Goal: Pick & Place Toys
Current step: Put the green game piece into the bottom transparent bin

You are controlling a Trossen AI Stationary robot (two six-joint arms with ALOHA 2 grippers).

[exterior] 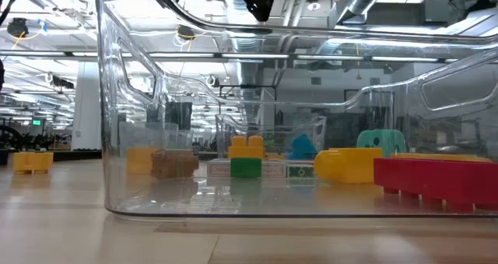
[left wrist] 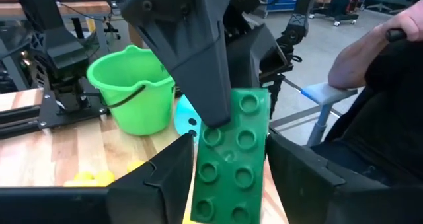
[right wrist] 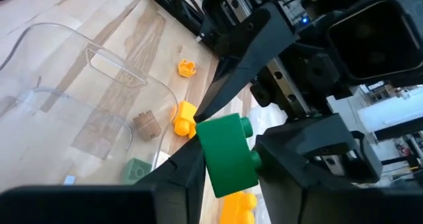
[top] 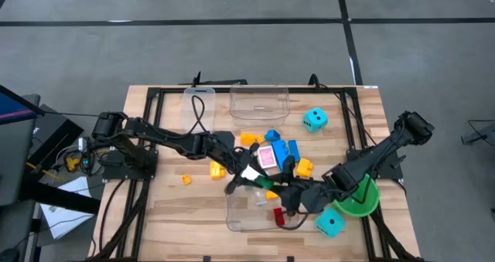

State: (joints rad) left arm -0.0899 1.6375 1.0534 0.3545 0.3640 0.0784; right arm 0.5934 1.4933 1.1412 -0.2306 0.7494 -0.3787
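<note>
Here the green brick (right wrist: pixel 229 154) sits clamped between my right gripper (right wrist: pixel 228 159) fingers, long axis running out toward my left gripper (left wrist: pixel 221 164), whose half-spread jaws flank its other end. Both meet over the clear tub (top: pixel 236 216); the green bowl (top: pixel 363 202) lies at three o'clock.

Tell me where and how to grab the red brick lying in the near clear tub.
Grip the red brick across its two long flat sides, coming straight down from above. It lies low on the floor of the clear tub, whose walls block a sideways approach, and its studded face gives a poorer hold.
</note>
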